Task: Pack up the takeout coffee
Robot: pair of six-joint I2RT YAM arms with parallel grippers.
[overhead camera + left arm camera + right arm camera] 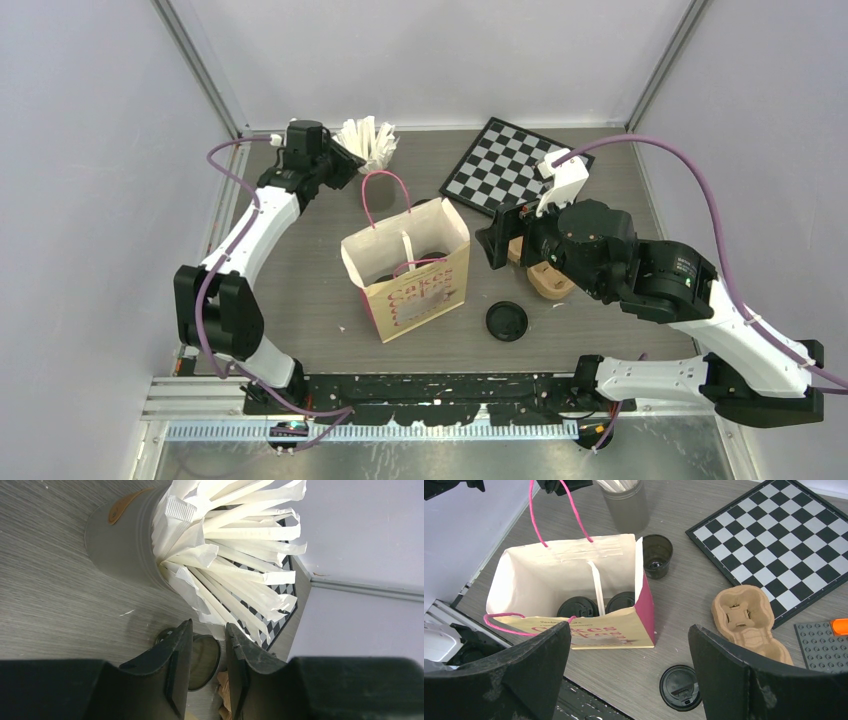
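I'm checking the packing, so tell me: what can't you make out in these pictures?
- Cups in the bag: top and right wrist views show only lids; the bag walls hide the rest.
- Open cup: missing from the top view, apparently under the right arm.
- Orange thing: right wrist view, cut off by the right edge.
- Bag print: right wrist view, partly behind a handle and a finger.

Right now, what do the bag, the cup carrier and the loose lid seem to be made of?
The bag looks like matte paper: creased folds, cream inside, pink cord handles. The cup carrier is likely moulded pulp: rough, dull brown. The loose lid is probably plastic: black, slight sheen, crisp moulded ridges.
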